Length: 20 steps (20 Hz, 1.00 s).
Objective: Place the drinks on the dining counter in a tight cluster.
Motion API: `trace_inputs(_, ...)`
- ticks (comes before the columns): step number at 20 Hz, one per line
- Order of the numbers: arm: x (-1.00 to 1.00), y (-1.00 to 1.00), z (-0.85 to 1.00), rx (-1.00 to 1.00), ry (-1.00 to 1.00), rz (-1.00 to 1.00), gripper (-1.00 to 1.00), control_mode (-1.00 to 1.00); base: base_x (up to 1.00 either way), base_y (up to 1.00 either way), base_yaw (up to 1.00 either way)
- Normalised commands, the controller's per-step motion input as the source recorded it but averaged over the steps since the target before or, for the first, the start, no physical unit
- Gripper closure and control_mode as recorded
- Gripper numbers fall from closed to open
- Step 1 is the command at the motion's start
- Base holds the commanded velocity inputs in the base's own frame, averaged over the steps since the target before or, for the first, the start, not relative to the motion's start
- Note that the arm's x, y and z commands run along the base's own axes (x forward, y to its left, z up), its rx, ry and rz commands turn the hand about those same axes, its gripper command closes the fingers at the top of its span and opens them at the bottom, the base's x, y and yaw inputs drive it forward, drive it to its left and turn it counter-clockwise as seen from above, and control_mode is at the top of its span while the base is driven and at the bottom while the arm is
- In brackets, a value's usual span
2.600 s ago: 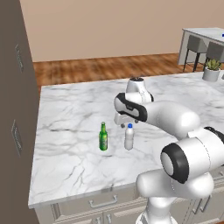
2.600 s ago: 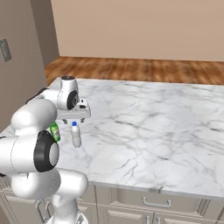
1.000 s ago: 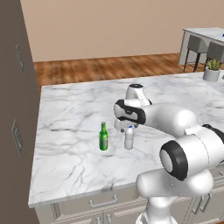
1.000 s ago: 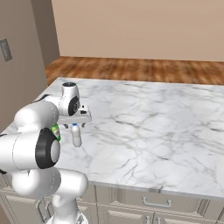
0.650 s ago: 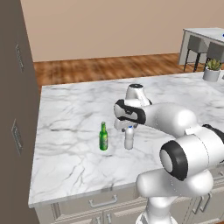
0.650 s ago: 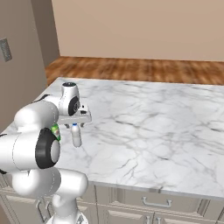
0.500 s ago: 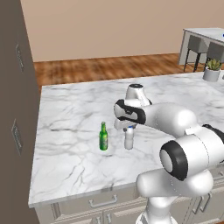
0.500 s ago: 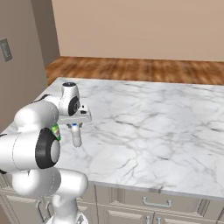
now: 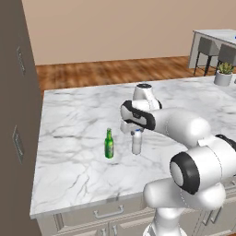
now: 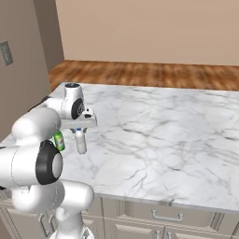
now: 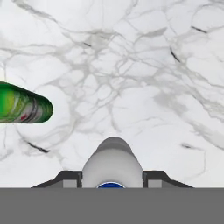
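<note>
The fingers (image 9: 136, 131) sit down over the clear bottle (image 9: 136, 142), closed in against its neck just under the blue cap, holding it upright just above the marble tabletop (image 9: 73, 138), toward its left edge. Just beside it stands the green bottle (image 9: 109, 144), apart from it, nearer that left edge.

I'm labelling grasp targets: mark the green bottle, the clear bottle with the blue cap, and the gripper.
green bottle (image 9: 109, 146), left base view, on its body.
clear bottle (image 9: 136, 144), left base view, on its body.
gripper (image 9: 136, 131), left base view, between the fingertips at the bottle's cap.
</note>
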Motion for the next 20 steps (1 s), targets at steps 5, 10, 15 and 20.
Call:
trace_inputs(5, -0.33, -0.28, 0.98, -0.01, 0.0, -0.04, 1.0, -1.0, 0.0, 0.0, 0.0)
trace_inputs(10, -0.5, -0.44, 1.0, 0.0, 0.0, -0.03, 1.0, -1.0, 0.0, 0.0, 0.0)
trace_inputs(15, -0.58, -0.3, 0.85, 0.0, -0.05, -0.01, 1.0, -1.0, 0.0, 0.0, 0.0)
trace_inputs(20, -0.53, -0.18, 0.64, 0.0, -0.18, 0.0, 1.0, -1.0, 0.0, 0.0, 0.0)
